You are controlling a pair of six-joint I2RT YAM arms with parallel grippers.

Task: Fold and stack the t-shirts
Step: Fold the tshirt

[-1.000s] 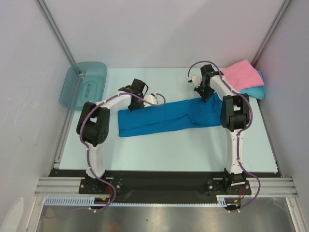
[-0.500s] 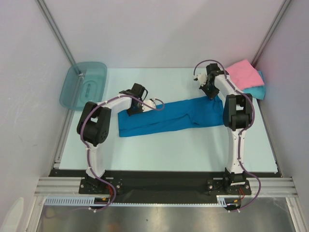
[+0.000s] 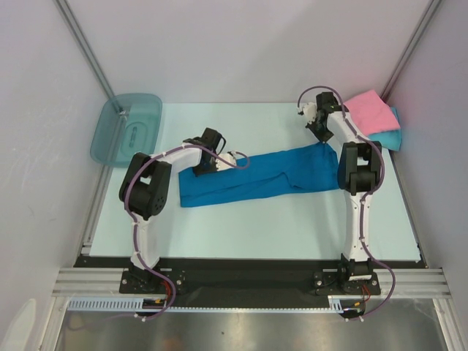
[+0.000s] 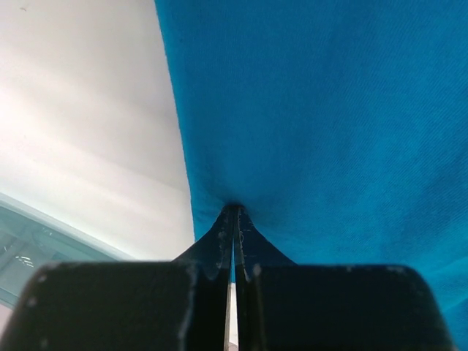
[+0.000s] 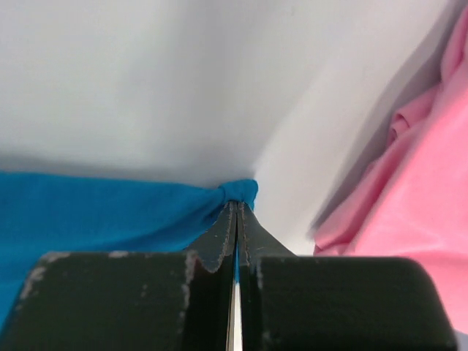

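A deep blue matt cloth t-shirt (image 3: 256, 179) is showing a fine knit weave; a soft pink cloth t-shirt (image 3: 369, 111) is creasing at the smooth pale bench's (image 3: 292, 219) far right corner; a translucent teal plastic bin (image 3: 126, 135) is gleaming far left.

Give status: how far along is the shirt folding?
Done, apparently: pink t-shirt sits folded on the turquoise t-shirt, far right corner. In hand: left claw and right claw both shut on the far edge of the blue t-shirt, lying as a long strip. Left: finish folding it, stack it on pink.
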